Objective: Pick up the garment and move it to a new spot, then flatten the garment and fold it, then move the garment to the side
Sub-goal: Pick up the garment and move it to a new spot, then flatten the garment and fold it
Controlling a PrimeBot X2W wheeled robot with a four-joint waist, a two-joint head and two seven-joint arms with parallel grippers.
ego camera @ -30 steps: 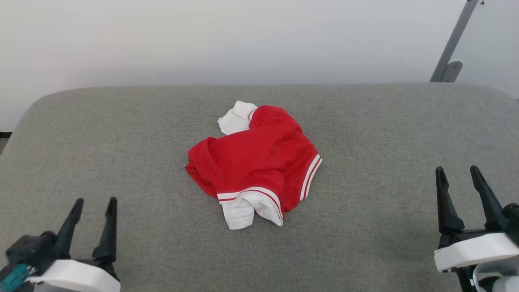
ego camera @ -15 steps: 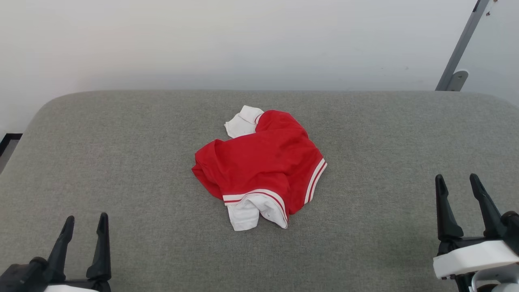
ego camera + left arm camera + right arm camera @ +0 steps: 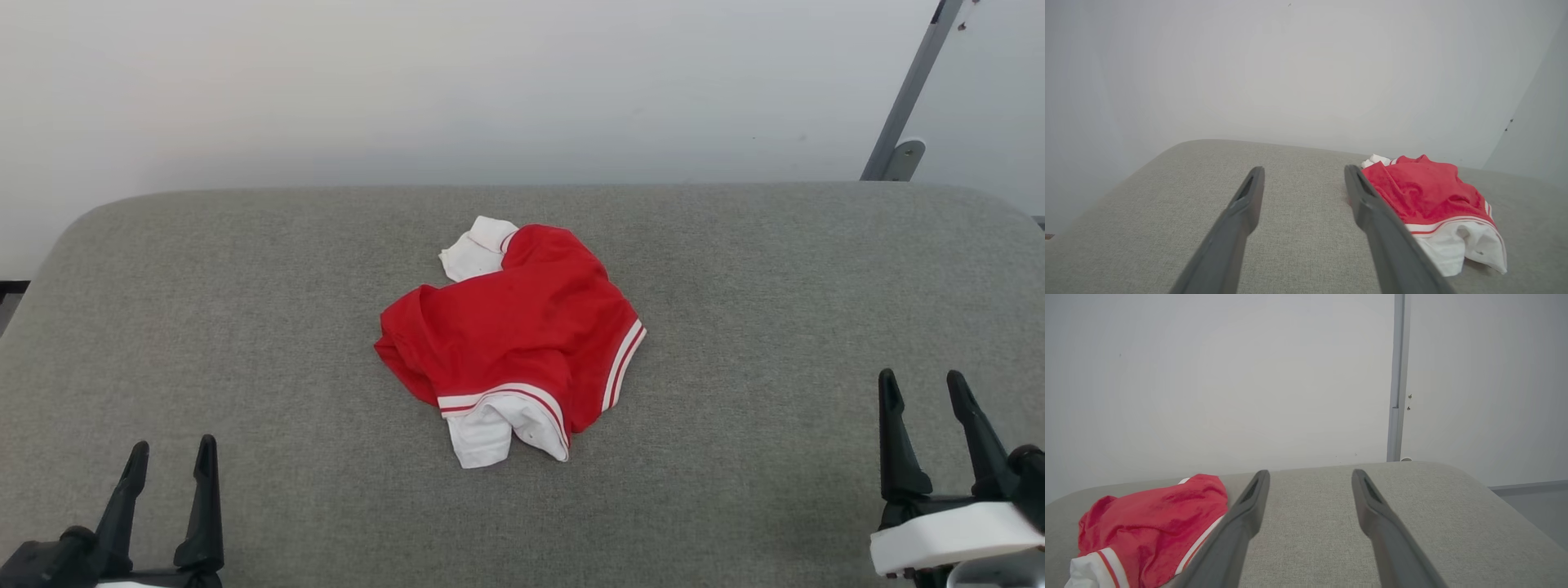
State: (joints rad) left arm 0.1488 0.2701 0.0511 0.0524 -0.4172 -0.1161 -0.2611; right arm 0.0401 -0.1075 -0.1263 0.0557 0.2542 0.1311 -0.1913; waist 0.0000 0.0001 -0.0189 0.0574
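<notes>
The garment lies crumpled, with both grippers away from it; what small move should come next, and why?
Probably reach the left gripper forward and inward to the garment. It lies bunched and untouched on the grey surface, and the left gripper and right gripper both stand open and empty near the front corners.

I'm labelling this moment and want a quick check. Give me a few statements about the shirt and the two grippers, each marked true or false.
1. The shirt lies crumpled near the middle of the grey padded table. True.
2. The left gripper is shut on the shirt. False: it is open and well apart from the shirt, at the near left.
3. The right gripper is open and holds nothing. True.
4. The shirt is spread flat. False: it is bunched up, with white sleeve ends poking out.
</notes>
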